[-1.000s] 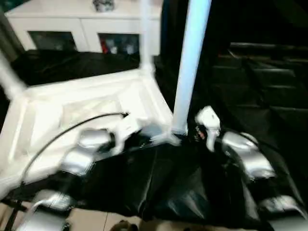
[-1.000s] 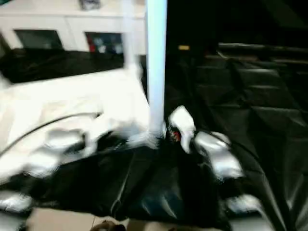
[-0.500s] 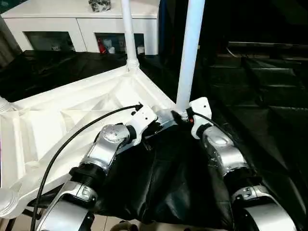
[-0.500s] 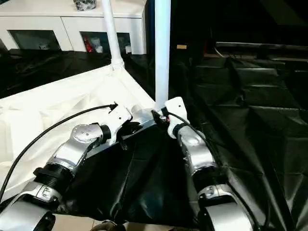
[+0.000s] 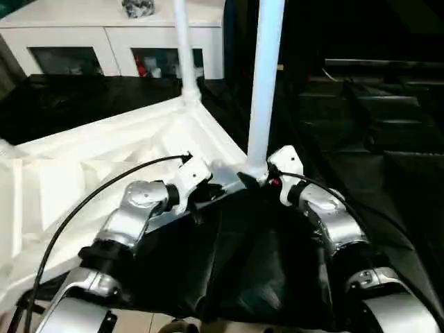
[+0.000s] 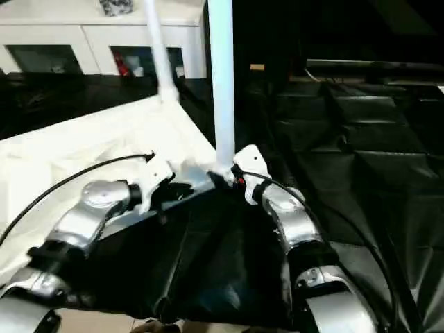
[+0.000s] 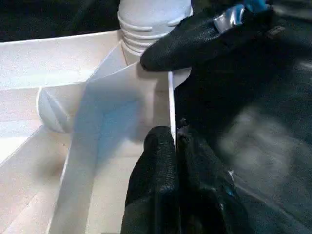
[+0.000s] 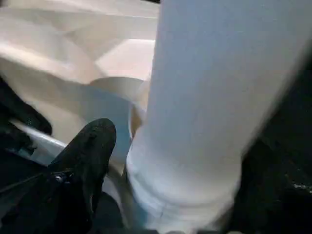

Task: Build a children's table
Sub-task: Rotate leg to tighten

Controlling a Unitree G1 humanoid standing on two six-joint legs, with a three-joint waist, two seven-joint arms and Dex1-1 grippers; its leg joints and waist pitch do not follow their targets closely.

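**Right gripper loosens at the near leg while the left stays pinched on the tabletop rim**

Since half a second ago the right gripper [image 5: 258,179] has spread its fingers wider around the base of the near leg [image 5: 264,83], and the head views have shifted a little, so the scene sits slightly lower and blurrier than before. The left gripper [image 5: 208,193] has kept its place on the edge of the tabletop [image 5: 90,166].

That tabletop lies upside down on black sheeting [image 5: 388,139], ribbed underside up. The left gripper's fingers [image 7: 158,165] are clenched together on the thin upright rim wall, just short of the corner socket [image 7: 146,46] that lies straight ahead of them. In the left wrist view a black finger of the right gripper reaches across from the far side and rests against that socket's ribbed collar.

The near leg stands upright in this corner socket, directly in front of the right gripper and between its fingers. In the right wrist view one finger [image 8: 92,146] sits just beside the leg's foot with a sliver of gap showing; whether the other finger touches the tube cannot be told. So the right gripper brackets the leg, spread rather than clamped.

Beyond both grippers a second leg [image 5: 183,48] rises from the far corner of the tabletop. Farther off stands a white cabinet [image 5: 104,41] with glass doors.
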